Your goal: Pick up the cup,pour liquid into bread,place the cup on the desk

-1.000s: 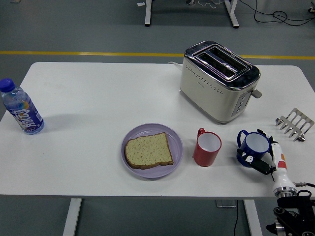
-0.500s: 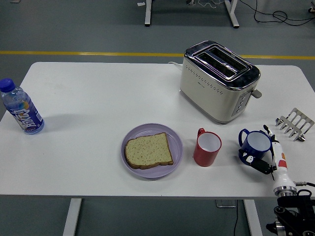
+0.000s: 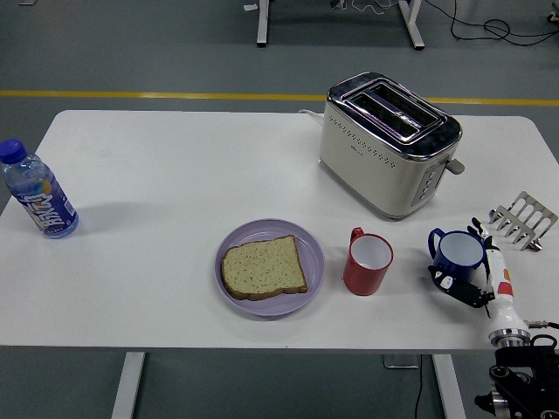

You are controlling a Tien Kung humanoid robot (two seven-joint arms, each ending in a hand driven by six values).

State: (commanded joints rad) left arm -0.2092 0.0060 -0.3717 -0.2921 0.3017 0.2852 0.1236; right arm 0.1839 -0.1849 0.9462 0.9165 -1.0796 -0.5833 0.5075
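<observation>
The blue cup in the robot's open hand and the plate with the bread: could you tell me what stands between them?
In the head view, the red mug stands between the blue cup, standing within the open right hand, and the purple plate carrying the bread slice.

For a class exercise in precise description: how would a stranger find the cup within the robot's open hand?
Start at the toaster and come toward the table's near edge. Two cups stand there; it is the blue cup, right of the red cup, with the right hand around it.

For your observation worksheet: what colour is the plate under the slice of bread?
Pale lilac; the plate shows best in the head view.
</observation>
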